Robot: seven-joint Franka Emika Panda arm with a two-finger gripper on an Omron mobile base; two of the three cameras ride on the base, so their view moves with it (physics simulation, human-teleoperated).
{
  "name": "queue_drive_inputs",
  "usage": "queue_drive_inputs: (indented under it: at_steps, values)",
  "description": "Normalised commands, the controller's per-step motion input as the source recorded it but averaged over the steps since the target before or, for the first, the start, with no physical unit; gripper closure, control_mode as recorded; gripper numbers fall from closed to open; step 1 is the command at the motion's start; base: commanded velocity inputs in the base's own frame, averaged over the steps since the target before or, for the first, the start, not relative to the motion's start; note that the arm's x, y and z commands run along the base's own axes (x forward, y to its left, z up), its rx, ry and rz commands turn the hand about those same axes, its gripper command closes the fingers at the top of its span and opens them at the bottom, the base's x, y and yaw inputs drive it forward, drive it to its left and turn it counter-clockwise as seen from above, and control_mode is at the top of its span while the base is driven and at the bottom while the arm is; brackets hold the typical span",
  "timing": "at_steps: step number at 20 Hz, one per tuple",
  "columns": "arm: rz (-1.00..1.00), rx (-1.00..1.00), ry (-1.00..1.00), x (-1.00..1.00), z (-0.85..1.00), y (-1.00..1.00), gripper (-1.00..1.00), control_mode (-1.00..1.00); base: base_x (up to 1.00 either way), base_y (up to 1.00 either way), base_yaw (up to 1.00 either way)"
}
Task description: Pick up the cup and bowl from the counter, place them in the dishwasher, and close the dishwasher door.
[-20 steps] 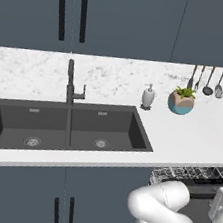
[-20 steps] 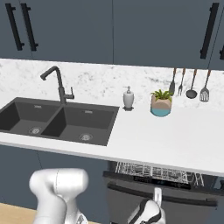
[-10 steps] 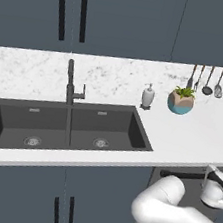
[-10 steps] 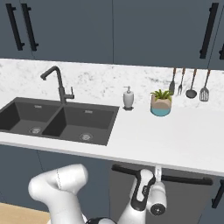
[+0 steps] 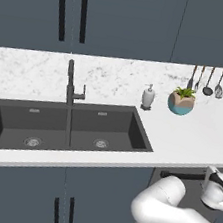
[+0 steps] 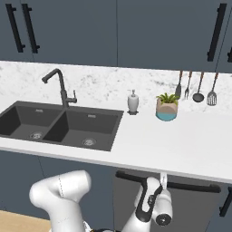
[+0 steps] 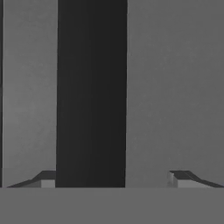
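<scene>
The white marbled bench (image 6: 181,140) runs across both base views with the dark double sink (image 5: 65,127) set into it at about 9 o'clock in each. On the bench, toward 1 o'clock from the sink, a white pump-top soap bottle (image 6: 132,102) stands upright just beside a tan-and-teal plant pot (image 6: 166,108); the two are close but apart. Four utensils (image 6: 198,87) hang against the back wall at 2 o'clock. Under the bench edge, at 5 o'clock in the right base view, the dishwasher door (image 6: 199,213) stands upright and shut, its black strip (image 6: 190,186) running along the top; in the left base view the same dark front (image 5: 190,191) shows at 4 o'clock beneath the bench, right of the blue-grey cabinet (image 5: 90,196) with black handles. The gripper (image 6: 162,180) is raised in front of the door, its tip up at the black strip; whether it touches the strip cannot be told. In the hand view the gripper (image 7: 111,177) faces the grey panel at close range, a dark band (image 7: 92,92) running from 12 to 6 o'clock across it, and its fingertips (image 7: 181,177) stand wide apart at 7 and 5 o'clock with nothing held between them.
</scene>
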Motion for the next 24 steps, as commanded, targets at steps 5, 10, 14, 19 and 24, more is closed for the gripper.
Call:
queue_drive_inputs:
  at_steps: [5,10,14,19,24]
  values:
    - [0.0,0.0,0.0,0.0,0.0,0.0,-1.0,-1.0,0.0,0.0,0.0]
    - [0.0,0.0,0.0,0.0,0.0,0.0,-1.0,-1.0,0.0,0.0,0.0]
    - [0.0,0.0,0.0,0.0,0.0,0.0,-1.0,-1.0,0.0,0.0,0.0]
    - [0.0,0.0,-0.04,0.0,0.0,0.0,-1.0,-1.0,0.0,0.0,0.0]
    - [-0.06,-0.08,-0.28,0.26,-0.27,0.0,-1.0,-1.0,0.0,0.0,0.0]
